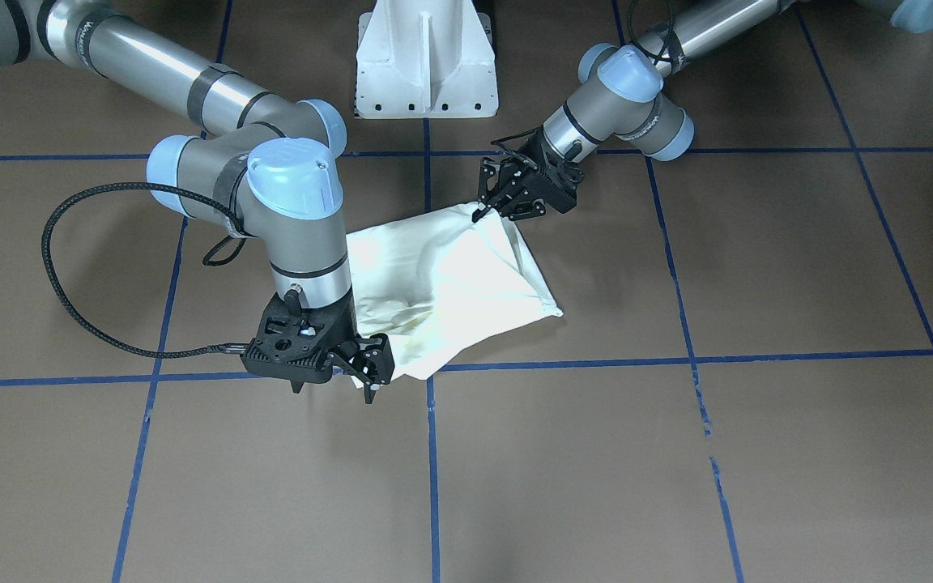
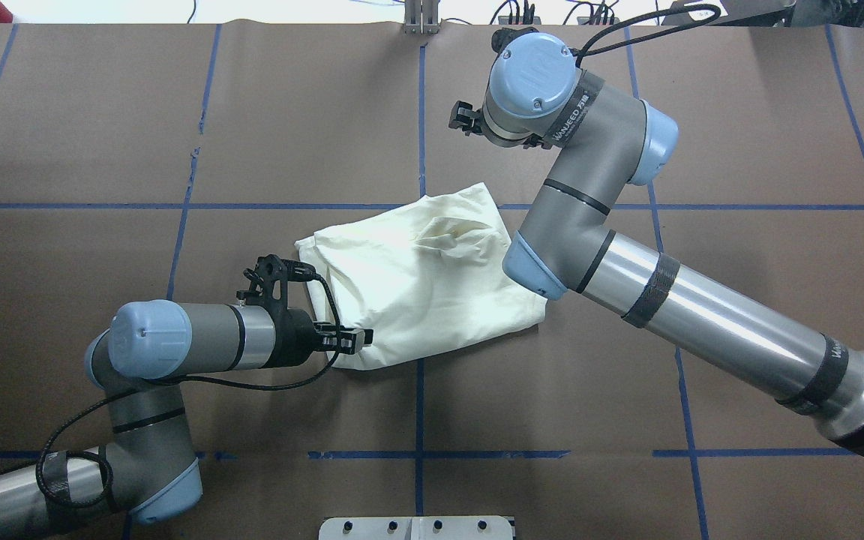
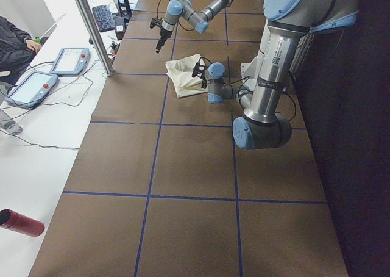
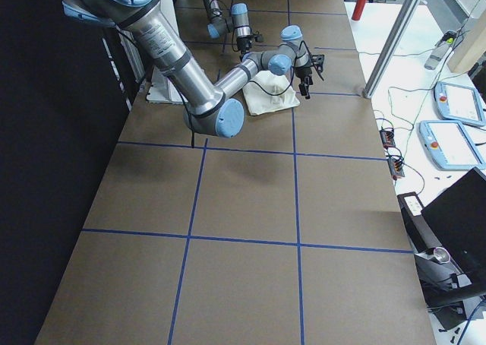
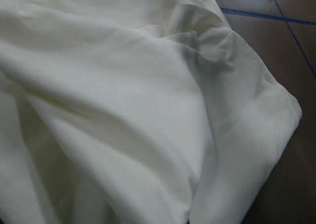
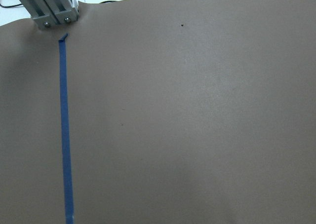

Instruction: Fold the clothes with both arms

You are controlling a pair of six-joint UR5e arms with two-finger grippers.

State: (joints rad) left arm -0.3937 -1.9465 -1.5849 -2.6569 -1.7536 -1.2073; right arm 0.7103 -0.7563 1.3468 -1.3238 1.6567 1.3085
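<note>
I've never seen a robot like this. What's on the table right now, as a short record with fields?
Shirt: cream, plain side up, crumpled and partly folded, mid-table
Left end effector: low at the shirt's corner nearest the robot; grip unclear
Right end effector: open, raised by the shirt's far edge, holding nothing
Table: brown, blue tape grid

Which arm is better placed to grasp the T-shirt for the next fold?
Probably the left. The left gripper sits at a corner of the T-shirt, its camera showing cloth. The right gripper hangs past the far edge, seeing only table.
</note>
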